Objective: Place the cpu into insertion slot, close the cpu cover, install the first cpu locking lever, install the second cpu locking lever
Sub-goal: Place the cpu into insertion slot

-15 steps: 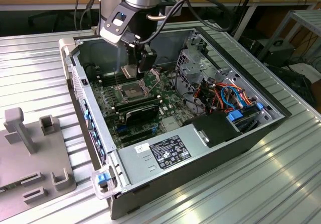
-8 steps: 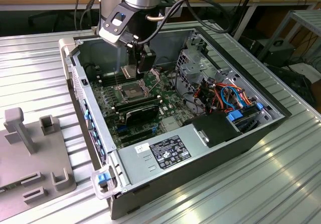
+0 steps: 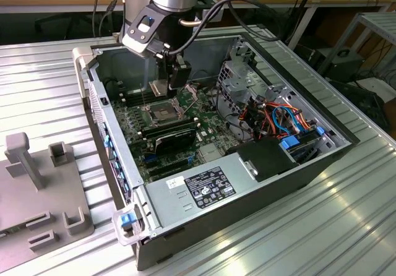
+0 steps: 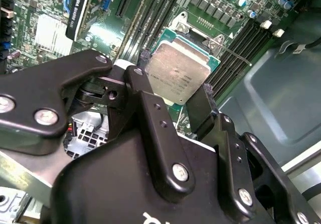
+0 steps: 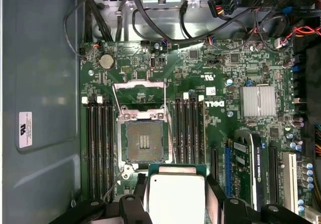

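Observation:
My gripper (image 3: 166,85) is shut on the cpu (image 3: 158,89), a flat silver square held by two opposite edges between the black fingers (image 4: 142,91). In both wrist views the cpu (image 5: 175,195) (image 4: 178,73) hangs above the green board, apart from it. The insertion slot (image 5: 144,141) lies bare with its dark pin field showing, just beside the held chip in the first wrist view. In the exterior view the insertion slot (image 3: 163,112) sits below the gripper. The cpu cover (image 5: 139,85) is swung open away from the slot. Two thin locking levers (image 5: 113,103) stand released beside it.
The work sits inside an open computer case (image 3: 124,183) on a ribbed metal table. Long black memory slots (image 5: 99,138) flank the socket. A graphics card (image 3: 175,138), a power supply (image 3: 207,186) and a drive cage with cables (image 3: 272,112) crowd the exterior view's middle and right. A grey fixture (image 3: 37,183) stands at the left.

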